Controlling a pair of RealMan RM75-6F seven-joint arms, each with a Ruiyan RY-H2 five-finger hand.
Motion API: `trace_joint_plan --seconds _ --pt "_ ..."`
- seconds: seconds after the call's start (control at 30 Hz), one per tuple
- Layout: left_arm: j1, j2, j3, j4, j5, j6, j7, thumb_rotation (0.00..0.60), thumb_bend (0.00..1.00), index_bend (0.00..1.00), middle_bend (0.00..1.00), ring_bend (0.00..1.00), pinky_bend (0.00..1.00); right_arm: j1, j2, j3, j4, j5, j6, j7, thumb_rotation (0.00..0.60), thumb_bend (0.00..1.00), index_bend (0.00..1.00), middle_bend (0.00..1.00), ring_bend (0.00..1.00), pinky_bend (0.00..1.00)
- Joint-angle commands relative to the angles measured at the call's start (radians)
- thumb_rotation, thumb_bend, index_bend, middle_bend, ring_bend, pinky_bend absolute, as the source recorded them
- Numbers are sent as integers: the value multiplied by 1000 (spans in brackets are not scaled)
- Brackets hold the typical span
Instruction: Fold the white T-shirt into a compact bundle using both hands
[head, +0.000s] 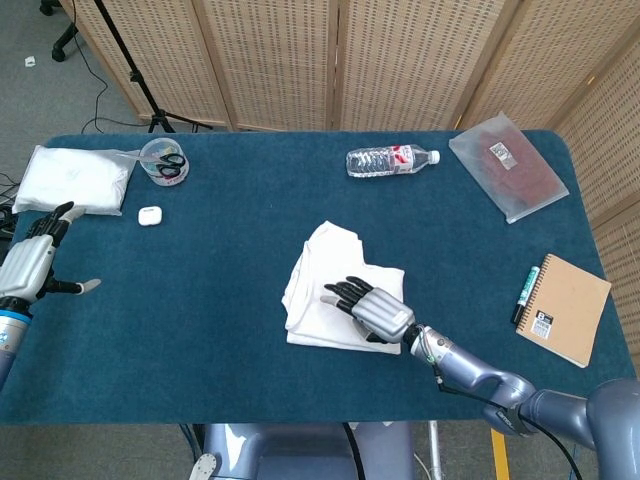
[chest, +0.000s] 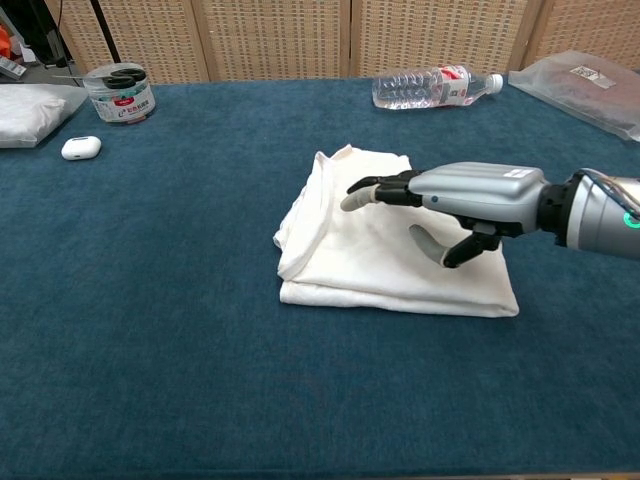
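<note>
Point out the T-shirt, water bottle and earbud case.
T-shirt (chest: 340, 255): chest view, bare folded cloth left of the hand.
Water bottle (head: 390, 160): head view, middle of the body by the label.
Earbud case (chest: 81, 148): chest view, top of the lid.

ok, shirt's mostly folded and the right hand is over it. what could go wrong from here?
1. The right hand hovers flat and open over the white T-shirt. Its thumb points down, so a sideways pull might snag a layer and undo the fold.
2. The shirt's left edge looks rolled and loose; pressing only the right side may leave it springing open.
3. The left hand sits far off at the table edge, so any two-handed fold probably needs a long reach.
</note>
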Motion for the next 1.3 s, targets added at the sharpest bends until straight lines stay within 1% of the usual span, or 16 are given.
trace_joint_plan --seconds 0.03,0.17,0.37,0.73,0.93,1.07,1.13,1.23,1.27,1.3 --pt "0 -1 0 1 1 0 0 600 0 0 0 0 0 15 -20 14 9 2 -8 -17 600 827 89 0 0 0" --pt "-1 -2 1 2 3 0 -2 600 0 0 0 0 0 37 -52 26 26 18 -40 -28 600 827 91 0 0 0" --pt "0 -2 1 4 7 1 -8 600 0 0 0 0 0 58 -108 19 70 15 -68 -41 600 827 93 0 0 0" --pt "1 0 1 5 12 2 -15 600 0 0 0 0 0 68 -189 7 126 2 -65 -128 600 827 96 0 0 0" --pt "1 -1 2 5 12 1 -16 600 0 0 0 0 0 72 -209 -5 133 -22 -45 -183 600 827 96 0 0 0" --pt "2 1 1 5 12 4 -17 600 0 0 0 0 0 60 -199 13 113 -11 -7 -188 600 827 96 0 0 0" --pt "2 1 0 7 10 3 -19 600 0 0 0 0 0 55 -171 28 82 -23 47 -182 600 827 96 0 0 0" --pt "3 1 1 8 11 4 -19 600 0 0 0 0 0 49 -132 42 44 -36 99 -191 600 825 96 0 0 0" --pt "3 2 1 7 11 5 -19 600 0 0 0 0 0 47 -119 46 32 -38 112 -196 600 798 93 0 0 0" --pt "4 2 1 7 13 6 -19 600 0 0 0 0 0 40 -91 56 6 -41 141 -207 600 717 82 0 0 0"
